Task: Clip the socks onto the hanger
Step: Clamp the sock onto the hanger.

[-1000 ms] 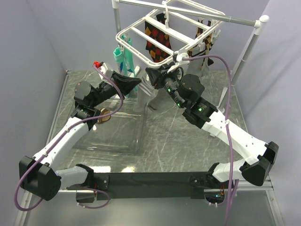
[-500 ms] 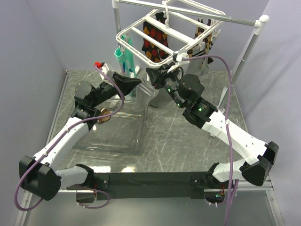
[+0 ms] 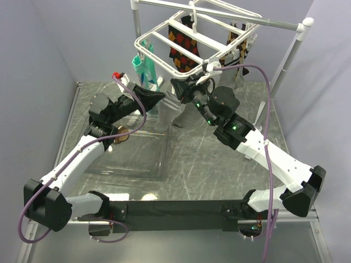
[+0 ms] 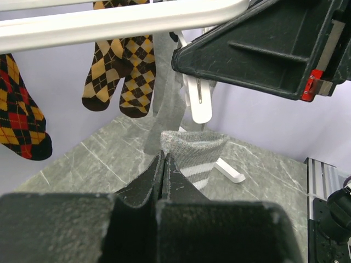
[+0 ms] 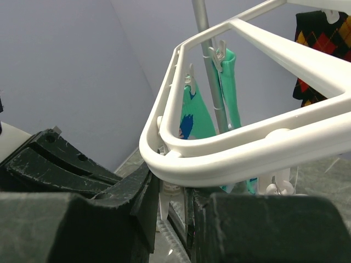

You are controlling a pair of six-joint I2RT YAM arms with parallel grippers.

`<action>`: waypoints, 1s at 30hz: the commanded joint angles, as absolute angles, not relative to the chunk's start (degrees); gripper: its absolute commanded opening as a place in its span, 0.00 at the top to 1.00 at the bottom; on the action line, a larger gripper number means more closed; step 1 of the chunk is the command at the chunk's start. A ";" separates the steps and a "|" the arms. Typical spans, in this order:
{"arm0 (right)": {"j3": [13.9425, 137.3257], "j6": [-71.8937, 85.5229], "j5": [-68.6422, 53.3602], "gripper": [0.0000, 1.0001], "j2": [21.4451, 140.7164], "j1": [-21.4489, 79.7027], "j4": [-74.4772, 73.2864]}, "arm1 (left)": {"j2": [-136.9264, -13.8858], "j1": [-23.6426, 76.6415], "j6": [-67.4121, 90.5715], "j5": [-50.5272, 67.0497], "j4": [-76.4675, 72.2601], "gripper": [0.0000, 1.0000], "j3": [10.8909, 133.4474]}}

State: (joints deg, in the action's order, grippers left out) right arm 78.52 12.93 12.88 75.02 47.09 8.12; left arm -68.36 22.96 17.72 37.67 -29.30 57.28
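My left gripper (image 3: 160, 94) is shut on the cuff of a grey sock with two white stripes (image 4: 194, 150); its fingertips (image 4: 163, 156) pinch the edge just below a white clip (image 4: 198, 104). A second grey sock (image 4: 166, 93) hangs behind it and also shows in the top view (image 3: 184, 113). My right gripper (image 3: 176, 86) sits under the near corner of the white hanger (image 3: 163, 59). Its jaws (image 5: 173, 189) are shut on a dangling clip (image 5: 169, 198) under the frame's rim (image 5: 247, 148). The two grippers almost touch.
Teal-and-white socks (image 3: 143, 68) and dark argyle socks (image 3: 184, 46) hang from the frame. The metal rail stand's white pole (image 3: 288, 60) stands at the back right. A clear plastic tray (image 3: 137, 148) lies on the marble table under the left arm.
My left gripper has edged slightly down and right towards the clip with the grey sock. The right gripper stays on the clip.
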 commanded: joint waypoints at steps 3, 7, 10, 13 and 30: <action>78.31 11.60 11.60 1.00 73.04 46.93 9.49 | -68.38 23.12 17.40 39.55 -32.34 0.99 59.41; 77.96 10.99 11.78 1.00 72.95 46.93 9.67 | -68.29 23.12 17.49 40.08 -32.87 0.99 59.50; 77.70 10.72 11.69 1.00 72.86 46.93 9.93 | -68.12 23.12 17.75 40.60 -33.31 0.99 59.41; 77.61 10.90 11.43 1.00 73.04 46.93 9.84 | -68.11 23.12 17.75 40.61 -33.57 0.99 59.85; 77.08 10.90 10.46 1.00 72.77 46.93 10.46 | -69.17 23.12 17.75 41.40 -33.92 0.99 62.49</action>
State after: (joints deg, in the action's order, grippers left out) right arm 77.52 11.88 11.29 74.67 47.09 9.78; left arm -69.28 22.96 17.74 40.23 -30.68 59.81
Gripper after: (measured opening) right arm 0.252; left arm 0.012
